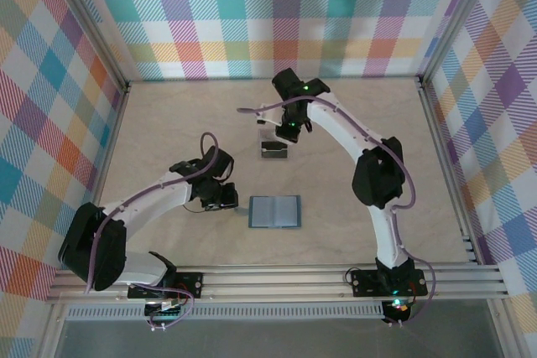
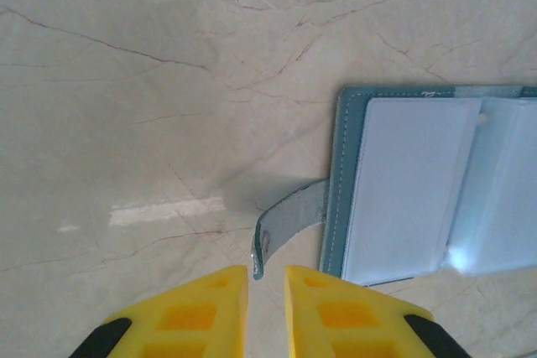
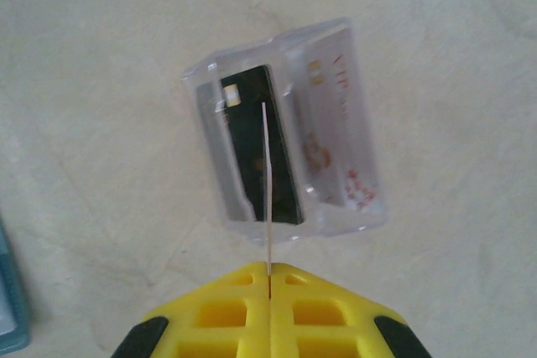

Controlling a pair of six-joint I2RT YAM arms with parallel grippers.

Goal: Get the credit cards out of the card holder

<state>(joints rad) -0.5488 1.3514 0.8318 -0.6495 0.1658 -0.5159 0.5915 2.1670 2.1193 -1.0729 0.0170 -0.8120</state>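
Over the far middle of the table (image 1: pixel 168 123), my right gripper (image 3: pixel 269 277) is clenched on one credit card (image 3: pixel 267 190), held upright and edge-on just above a clear box (image 3: pixel 208 132). Inside the box lie a dark card (image 3: pixel 246 148) and a white card (image 3: pixel 336 132) with red print. To do this step well, I judge I should lower the card straight down between the box walls. I should part the fingers only once its lower edge rests inside, so it does not catch on the rim and tip out. The card holder (image 1: pixel 274 211) lies open and flat nearer the arm bases, well apart from the box; whether its pockets hold more cards I cannot tell. My left gripper (image 2: pixel 265 274) hangs just beside its side tab (image 2: pixel 289 222), jaws slightly parted, gripping nothing. Nothing stands between card and box.
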